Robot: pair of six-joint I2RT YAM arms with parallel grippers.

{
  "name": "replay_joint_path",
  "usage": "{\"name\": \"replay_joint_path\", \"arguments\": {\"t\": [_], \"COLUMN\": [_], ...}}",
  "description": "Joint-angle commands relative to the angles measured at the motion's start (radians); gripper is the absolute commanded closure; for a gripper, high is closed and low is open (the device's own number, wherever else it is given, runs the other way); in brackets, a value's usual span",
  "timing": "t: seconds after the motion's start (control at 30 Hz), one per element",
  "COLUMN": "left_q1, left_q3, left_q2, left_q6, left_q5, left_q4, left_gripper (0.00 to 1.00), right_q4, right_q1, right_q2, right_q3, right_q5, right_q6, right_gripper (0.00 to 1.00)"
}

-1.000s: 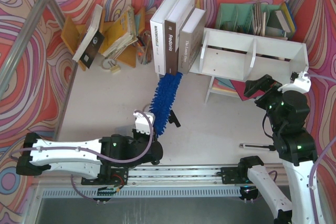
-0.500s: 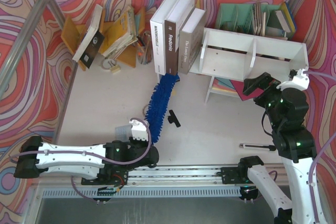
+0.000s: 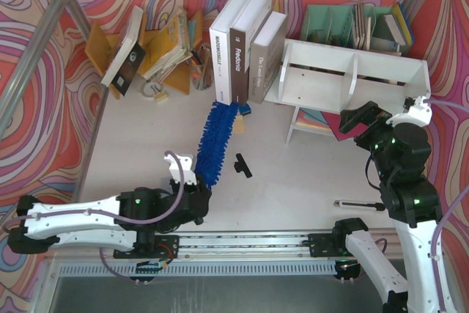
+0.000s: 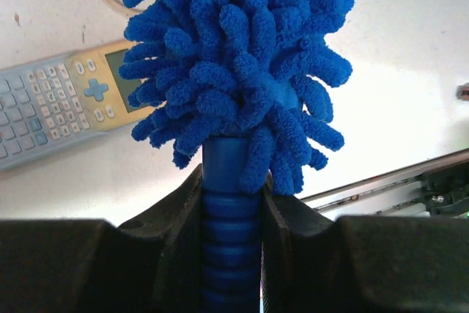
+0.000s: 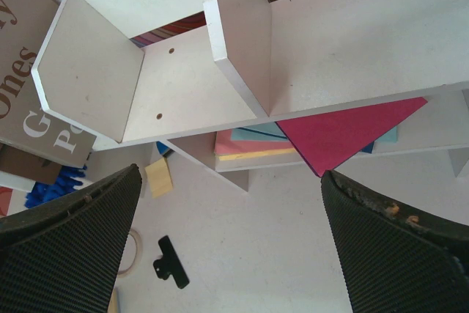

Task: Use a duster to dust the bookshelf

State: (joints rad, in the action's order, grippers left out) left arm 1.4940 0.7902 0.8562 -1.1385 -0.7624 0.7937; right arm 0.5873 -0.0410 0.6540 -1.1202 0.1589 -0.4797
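Our left hand (image 4: 233,207) pinches the duster (image 4: 234,56) by its ribbed handle (image 4: 231,254). The hand sits low over the tabletop (image 3: 293,181), with the forearm stretched along the near edge. The fluffy head slants toward 3 upright books (image 3: 238,49), well short of the bookshelf (image 3: 381,82). We judge that dusting has not begun. Next we must lift and swing right into a compartment. Our right hand (image 3: 364,116) hangs spread before the bookshelf.

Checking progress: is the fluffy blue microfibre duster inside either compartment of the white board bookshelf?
No, the duster is left of the bookshelf, its tip by the upright books.
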Motion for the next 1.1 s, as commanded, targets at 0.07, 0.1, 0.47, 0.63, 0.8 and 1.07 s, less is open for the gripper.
{"name": "replay_joint_path", "arguments": {"t": [0.07,0.1,0.47,0.63,0.8,1.07], "left_q1": [-0.013,-0.014,-0.022,-0.030,-0.030,-0.029], "left_q3": [-0.030,-0.049,-0.224,-0.176,-0.104,-0.054], "left_q2": [-0.064,-0.059,0.073,0.053,-0.031,-0.124], "left_q6": [0.004,-0.014,-0.150,-0.116,-0.064,0.065], "left_q5": [-0.123,-0.110,0.004,-0.027,-0.091,-0.093], "left_q4": [0.043,0.033,-0.099,-0.054,0.021,-0.078], "left_gripper": [1.00,1.00,1.00,1.00,1.00,1.00], "right_q4": [-0.020,-0.021,-0.023,-0.020,-0.015,-0.012], "right_q1": [-0.002,-0.001,-0.001,-0.002,-0.002,-0.002], "right_q2": [-0.013,-0.013,-0.012,-0.017,-0.021,-0.027], "right_q3": [-0.020,-0.019,-0.010,-0.012,-0.012,-0.008], "right_q5": [0.000,-0.001,-0.005,-0.003,0.000,0.006], "right_q6": [-0.008,-0.008,-0.013,-0.011,-0.010,-0.007], "right_gripper": [0.01,0.01,0.01,0.01,0.01,0.01]}}
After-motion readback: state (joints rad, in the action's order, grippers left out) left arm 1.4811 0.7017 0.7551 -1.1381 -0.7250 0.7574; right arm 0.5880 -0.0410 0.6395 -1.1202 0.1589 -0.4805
